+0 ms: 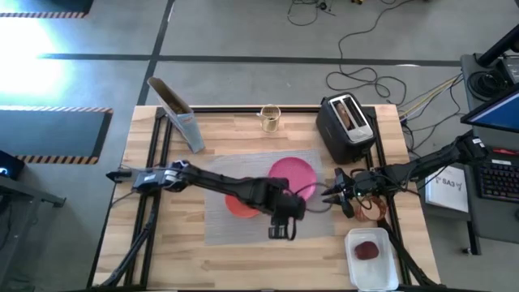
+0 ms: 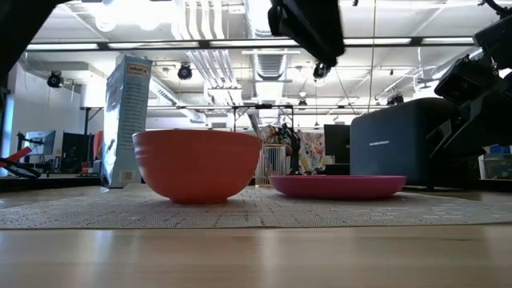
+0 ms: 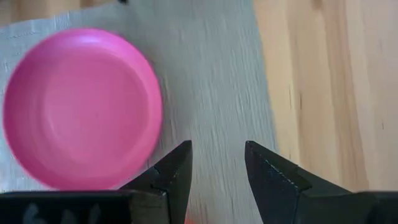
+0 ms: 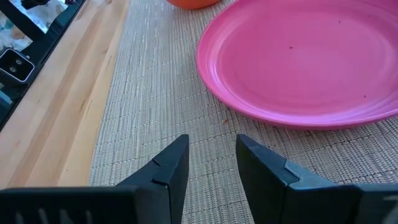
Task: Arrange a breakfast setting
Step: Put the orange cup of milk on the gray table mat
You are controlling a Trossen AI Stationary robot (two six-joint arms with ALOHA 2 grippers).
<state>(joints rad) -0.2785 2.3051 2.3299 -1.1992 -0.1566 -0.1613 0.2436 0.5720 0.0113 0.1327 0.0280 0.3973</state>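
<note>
Bowl (image 2: 197, 164) and pink plate (image 1: 293, 173) sit side by side on the grey placemat (image 4: 155, 118), grouped as the setting's core. Your left gripper (image 3: 217, 171) hangs above the mat, fingers parted, empty. Right gripper (image 4: 212, 163) hovers at the plate's edge, likewise parted, empty. Wooden table (image 1: 219, 259); toaster (image 1: 347, 126) behind; workshop beyond.

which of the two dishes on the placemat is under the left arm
The red-orange bowl: the left arm crosses over it, hiding part of it in the high view. The pink plate lies mostly clear, farther back and closer to the toaster.
</note>
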